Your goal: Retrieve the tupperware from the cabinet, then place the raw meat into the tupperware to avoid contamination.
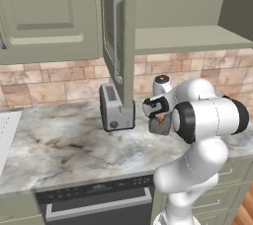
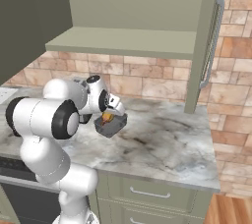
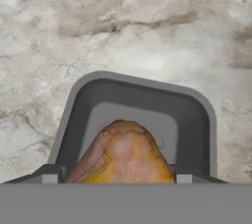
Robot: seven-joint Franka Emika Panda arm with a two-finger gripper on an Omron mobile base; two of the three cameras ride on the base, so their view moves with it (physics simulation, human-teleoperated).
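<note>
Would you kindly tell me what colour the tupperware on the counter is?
Dark grey; the tupperware shows best in the hand view, holding the raw meat.

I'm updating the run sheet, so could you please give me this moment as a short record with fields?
tupperware: dark grey box standing on the marble counter, out of the cabinet
raw meat: orange-brown lump inside the tupperware
gripper: directly over the box, jaws against both sides of the meat
cabinet: doors open, visible shelf bare
toaster: on the counter by the brick wall, left of the arm
</note>
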